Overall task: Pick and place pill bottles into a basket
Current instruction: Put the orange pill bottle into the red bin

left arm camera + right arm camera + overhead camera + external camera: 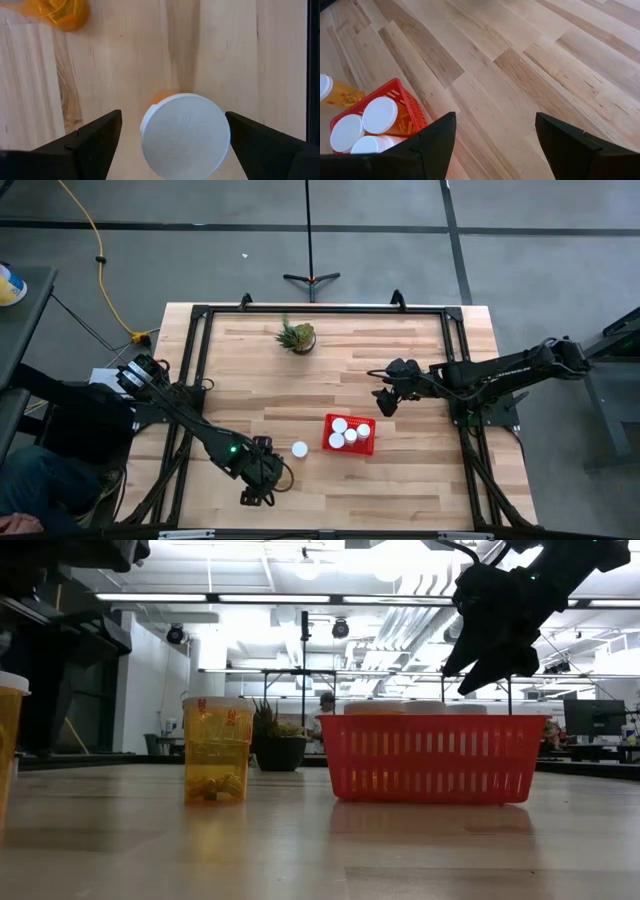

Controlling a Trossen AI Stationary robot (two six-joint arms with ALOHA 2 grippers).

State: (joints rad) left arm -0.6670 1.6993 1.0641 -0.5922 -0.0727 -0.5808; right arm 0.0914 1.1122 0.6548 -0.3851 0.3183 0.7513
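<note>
The left gripper (170, 145) hangs over a capped bottle (185, 134) standing on the surface, fingers (92, 137) spread wide on either side and not touching it. Descend straight, keep the cap centred, and close on the body below the cap. The right gripper (385, 400) waits beyond the basket (360, 447), fingers wide; four bottles (340, 426) sit inside it, and another bottle (299, 449) stands just beside it.

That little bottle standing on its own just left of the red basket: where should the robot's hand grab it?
Probably from straight above, fingers closing on opposite sides just under the white cap. The lone bottle stands upright, clear of the basket, so its round body is free. The left hand is lined up to take another bottle that way.
</note>
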